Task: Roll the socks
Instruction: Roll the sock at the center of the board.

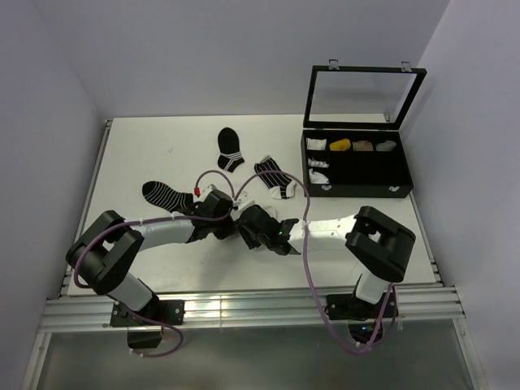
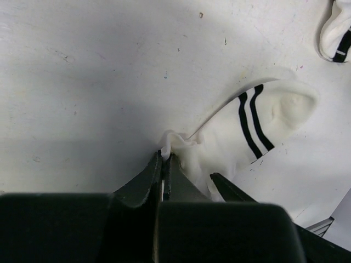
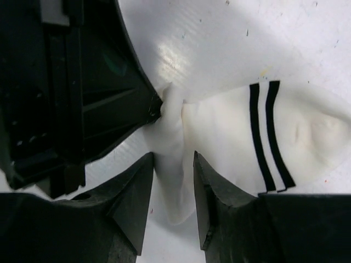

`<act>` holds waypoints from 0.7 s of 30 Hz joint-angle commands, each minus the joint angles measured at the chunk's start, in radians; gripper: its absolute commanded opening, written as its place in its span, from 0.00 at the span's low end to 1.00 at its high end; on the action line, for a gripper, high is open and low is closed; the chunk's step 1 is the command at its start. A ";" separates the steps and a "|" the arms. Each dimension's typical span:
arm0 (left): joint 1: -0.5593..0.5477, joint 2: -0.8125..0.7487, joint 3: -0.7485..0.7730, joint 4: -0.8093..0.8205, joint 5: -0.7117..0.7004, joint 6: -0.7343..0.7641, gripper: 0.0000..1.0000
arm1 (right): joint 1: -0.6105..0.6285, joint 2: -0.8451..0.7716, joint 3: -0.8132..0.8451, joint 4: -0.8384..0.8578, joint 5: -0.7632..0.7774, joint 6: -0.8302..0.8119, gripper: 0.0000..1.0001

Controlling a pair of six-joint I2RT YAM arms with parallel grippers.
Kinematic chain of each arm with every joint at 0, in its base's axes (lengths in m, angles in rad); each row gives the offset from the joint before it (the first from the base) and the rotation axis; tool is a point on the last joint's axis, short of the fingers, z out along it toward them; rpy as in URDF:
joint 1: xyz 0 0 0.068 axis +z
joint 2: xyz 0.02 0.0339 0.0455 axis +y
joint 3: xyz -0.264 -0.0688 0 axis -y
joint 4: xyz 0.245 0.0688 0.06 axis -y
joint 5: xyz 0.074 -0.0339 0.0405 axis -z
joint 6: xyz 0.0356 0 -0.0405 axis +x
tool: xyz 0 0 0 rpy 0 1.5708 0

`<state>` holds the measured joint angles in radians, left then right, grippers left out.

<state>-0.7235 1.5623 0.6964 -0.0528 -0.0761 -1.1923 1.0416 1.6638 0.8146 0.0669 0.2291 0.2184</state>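
At the near edge of the table (image 1: 146, 154) the two arms reached inward and met near the middle. The left gripper (image 2: 165, 156) was clamped together on a bunched edge of the white sock (image 2: 258, 123), and the fabric puckered out at its tips. The right gripper (image 3: 173, 158) came in from the right, just beside it. Its jaws stood apart with a raised fold of the same sock between them, and that fold ran on to the left gripper's tip. The rest of the white sock lay flat on the table, reaching away from both grippers, with two black stripes across it and a rounded end beyond them. Seen from above, the grippers hid nearly all of this sock.

To the left, just beyond the left arm, lay an all-black sock with thin white stripes (image 1: 166, 195). Beyond the grippers and slightly right lay the black sock with the white toe (image 1: 275, 179), apart from the white one. Farther still, near the table's middle, was a black sock with white bands (image 1: 230, 150) at its near end.

At the far right stood a black box (image 1: 357, 192), its lid (image 1: 366, 72) raised upright. Small rolled bundles sat in its far and left compartments, among them a yellow bundle (image 1: 341, 145).
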 commanded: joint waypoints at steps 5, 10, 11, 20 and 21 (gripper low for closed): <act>-0.010 -0.005 -0.001 -0.128 -0.005 0.031 0.00 | 0.043 0.070 0.064 -0.026 0.085 -0.054 0.21; -0.010 -0.089 -0.046 -0.133 -0.031 -0.009 0.21 | 0.034 0.031 0.051 -0.015 -0.020 -0.011 0.00; -0.008 -0.106 -0.055 -0.125 -0.033 -0.024 0.28 | 0.017 0.028 0.051 -0.016 -0.049 -0.001 0.00; -0.008 -0.271 -0.153 -0.111 -0.071 -0.085 0.69 | -0.195 0.042 -0.012 0.155 -0.621 0.226 0.00; -0.008 -0.277 -0.159 -0.095 -0.070 -0.087 0.69 | -0.233 0.053 -0.028 0.213 -0.667 0.254 0.00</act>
<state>-0.7242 1.3212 0.5594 -0.1532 -0.1215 -1.2545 0.8795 1.6989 0.8207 0.1425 -0.1883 0.3550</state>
